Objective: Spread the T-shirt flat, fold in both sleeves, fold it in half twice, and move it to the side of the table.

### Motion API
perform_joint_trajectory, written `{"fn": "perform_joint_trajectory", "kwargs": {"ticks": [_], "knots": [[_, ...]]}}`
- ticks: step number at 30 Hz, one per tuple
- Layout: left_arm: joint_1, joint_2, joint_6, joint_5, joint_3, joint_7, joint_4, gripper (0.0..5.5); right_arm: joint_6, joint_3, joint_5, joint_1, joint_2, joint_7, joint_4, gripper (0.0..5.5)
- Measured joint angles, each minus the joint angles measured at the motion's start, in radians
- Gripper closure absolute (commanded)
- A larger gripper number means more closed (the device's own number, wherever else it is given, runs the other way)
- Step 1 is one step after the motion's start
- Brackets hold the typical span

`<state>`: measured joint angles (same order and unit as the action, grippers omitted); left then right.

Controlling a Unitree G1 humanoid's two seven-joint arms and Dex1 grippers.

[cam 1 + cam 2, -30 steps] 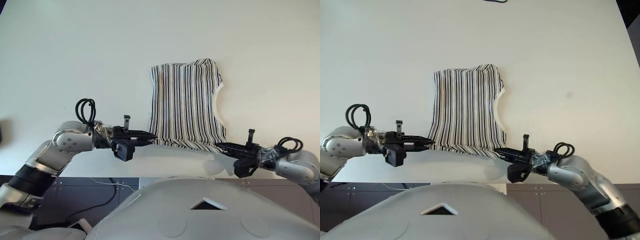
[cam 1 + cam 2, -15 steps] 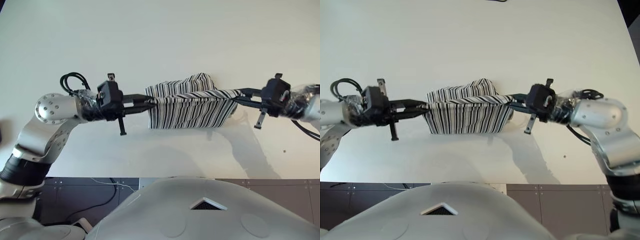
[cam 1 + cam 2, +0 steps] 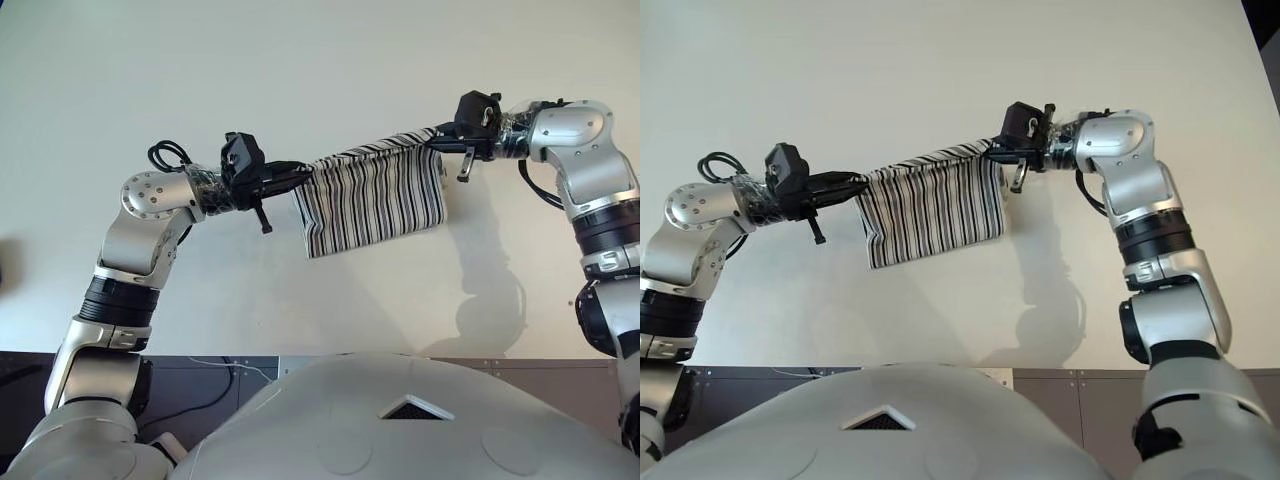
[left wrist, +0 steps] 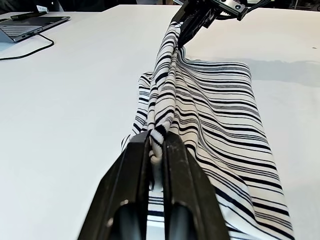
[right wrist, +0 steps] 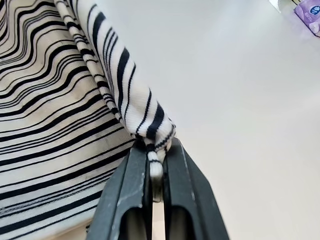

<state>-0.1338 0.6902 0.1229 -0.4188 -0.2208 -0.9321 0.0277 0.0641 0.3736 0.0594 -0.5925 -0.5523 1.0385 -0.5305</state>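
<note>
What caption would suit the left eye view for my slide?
The left gripper and right gripper stretch the striped T-shirt over the white table.

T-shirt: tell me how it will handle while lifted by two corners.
Probably floppy: the T-shirt hangs in a sagging sheet between the left gripper and right gripper. Likely light, since thin pinches hold it. It may bunch; the pinched edge looks crumpled.

T-shirt point(image 3: 375, 195) spans between left gripper point(image 3: 299, 176) and right gripper point(image 3: 441, 146) (2 corners), trailing onto table point(image 3: 300, 60).
</note>
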Motion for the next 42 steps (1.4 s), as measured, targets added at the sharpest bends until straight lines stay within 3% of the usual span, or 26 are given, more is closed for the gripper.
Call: {"fn": "perform_joint_trajectory", "kwargs": {"ticks": [11, 14, 15, 18, 30, 36, 42], "knots": [[-0.013, -0.093, -0.083, 0.167, 0.009, 0.017, 0.171, 5.33, 0.177, -0.002, -0.135, -0.096, 0.142, -0.078, -0.354, 5.40], [-0.012, -0.103, -0.095, 0.208, -0.004, 0.017, 0.185, 5.33, 0.210, -0.005, -0.165, -0.102, 0.169, -0.139, -0.419, 4.84], [-0.012, -0.108, -0.099, 0.219, -0.005, 0.019, 0.185, 4.97, 0.223, -0.013, -0.170, -0.107, 0.173, -0.157, -0.437, 4.64], [-0.011, -0.133, -0.106, 0.239, 0.000, 0.053, 0.205, 4.56, 0.242, -0.059, -0.171, -0.113, 0.184, -0.209, -0.478, 4.21], [-0.064, -0.203, -0.047, 0.248, 0.108, 0.171, 0.265, 2.83, 0.252, -0.174, -0.081, -0.067, 0.218, -0.209, -0.273, 4.21], [-0.146, -0.180, -0.240, 0.467, -0.037, 0.177, 0.402, 2.04, 0.120, -0.095, -0.032, 0.036, 0.238, 0.028, -0.130, 4.21], [-0.259, -0.250, -0.330, 0.535, -0.090, 0.214, 0.530, 1.19, 0.130, -0.037, -0.077, 0.016, 0.250, 0.094, -0.241, 4.21]]}}
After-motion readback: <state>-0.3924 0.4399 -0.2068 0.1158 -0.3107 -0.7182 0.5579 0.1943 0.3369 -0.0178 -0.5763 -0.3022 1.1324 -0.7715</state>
